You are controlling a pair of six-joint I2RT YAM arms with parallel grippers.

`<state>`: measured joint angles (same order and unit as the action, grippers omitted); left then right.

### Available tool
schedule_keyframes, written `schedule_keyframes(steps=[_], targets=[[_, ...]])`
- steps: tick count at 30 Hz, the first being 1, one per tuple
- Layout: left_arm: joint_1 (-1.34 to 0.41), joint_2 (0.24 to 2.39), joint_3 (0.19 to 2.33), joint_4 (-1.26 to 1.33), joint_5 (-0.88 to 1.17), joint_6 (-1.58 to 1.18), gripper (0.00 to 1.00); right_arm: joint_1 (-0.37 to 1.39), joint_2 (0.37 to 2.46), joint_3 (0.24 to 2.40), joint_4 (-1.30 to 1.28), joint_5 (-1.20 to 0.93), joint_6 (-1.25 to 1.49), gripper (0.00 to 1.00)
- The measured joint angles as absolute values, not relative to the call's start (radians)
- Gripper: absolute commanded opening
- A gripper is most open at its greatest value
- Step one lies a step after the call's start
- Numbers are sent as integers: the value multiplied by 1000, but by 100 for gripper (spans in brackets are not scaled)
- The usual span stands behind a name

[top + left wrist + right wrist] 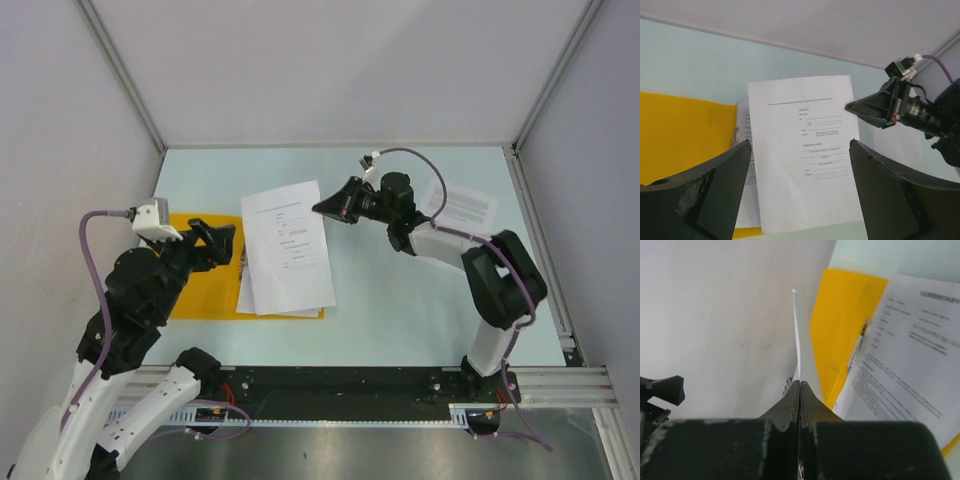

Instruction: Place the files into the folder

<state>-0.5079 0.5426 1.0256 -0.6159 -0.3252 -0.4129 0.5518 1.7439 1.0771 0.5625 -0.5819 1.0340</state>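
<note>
The orange-yellow folder (200,285) lies open on the left of the table, also in the left wrist view (685,135) and the right wrist view (840,325). A printed sheet (746,165) lies on its right half (905,355). My right gripper (322,208) is shut on the right edge of another white printed sheet (290,245), which hangs over the folder's right side. That sheet faces the left wrist view (805,150) and is edge-on in the right wrist view (796,325), where the gripper (800,382) pinches it. My left gripper (225,238) is open and empty over the folder (800,145).
One more printed sheet (460,205) lies at the back right of the table, partly under the right arm. A metal clip (734,136) runs along the folder's spine. Grey walls close the table's back and sides.
</note>
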Motion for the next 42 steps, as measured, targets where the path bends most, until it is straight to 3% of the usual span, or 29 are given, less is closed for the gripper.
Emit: schedule_keyframes(steps=[10,42], targets=[[-508,612,964,-590,-286,-408,86,489,2027,1077,648,-630,1079,0],[-503,598,896,-541,-225,-409,86,547,2119,1077,713,-421,1130,0]])
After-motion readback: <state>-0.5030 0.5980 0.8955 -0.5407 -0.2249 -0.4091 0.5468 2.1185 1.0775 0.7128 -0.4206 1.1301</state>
